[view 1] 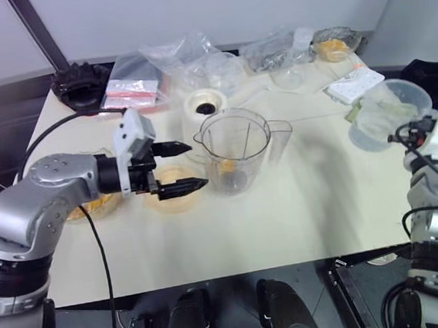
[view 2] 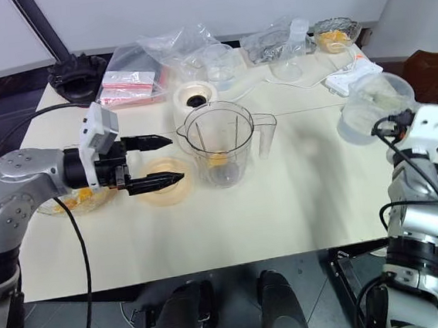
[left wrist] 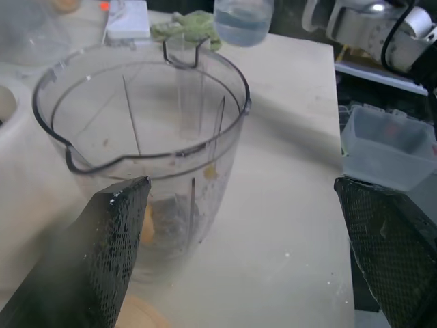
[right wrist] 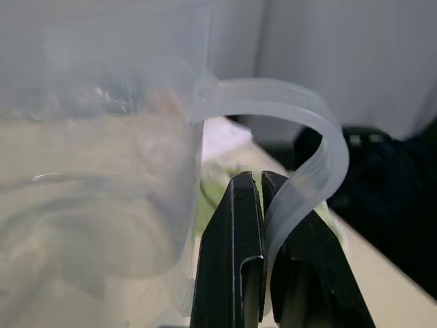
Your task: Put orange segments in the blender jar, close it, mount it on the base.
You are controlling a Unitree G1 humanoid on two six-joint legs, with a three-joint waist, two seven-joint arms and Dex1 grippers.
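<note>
jar (view 1: 236, 153): stood upright mid-table, lidless, handle on the side away from the left gripper; dark blade visible at the bottom.
segments (view 2: 219, 161): a few orange pieces lay inside the jar, low down near the blade; more in a shallow dish (view 1: 91, 206) under the left forearm.
left gripper (view 1: 180, 168): hovered level just beside the jar, fingertips pointing at its wall; jaws spread wide, nothing between them. In the left wrist view the jar (left wrist: 147, 147) sat ahead of the fingers (left wrist: 102, 256), nearer one finger than the other, not touching either.
lid (view 2: 165, 191): flat peach disc on the table directly below the left fingertips.
base (view 1: 206, 103): cream unit behind the jar, just beside it, dark socket facing up.
right gripper (right wrist: 261, 198): at the table's right edge, jaws closed together; the handle of a squat clear jug (view 1: 385, 113) curved just beside the fingertips; contact unclear.
table (view 1: 309, 209): bags and bowls along the far edge.
</note>
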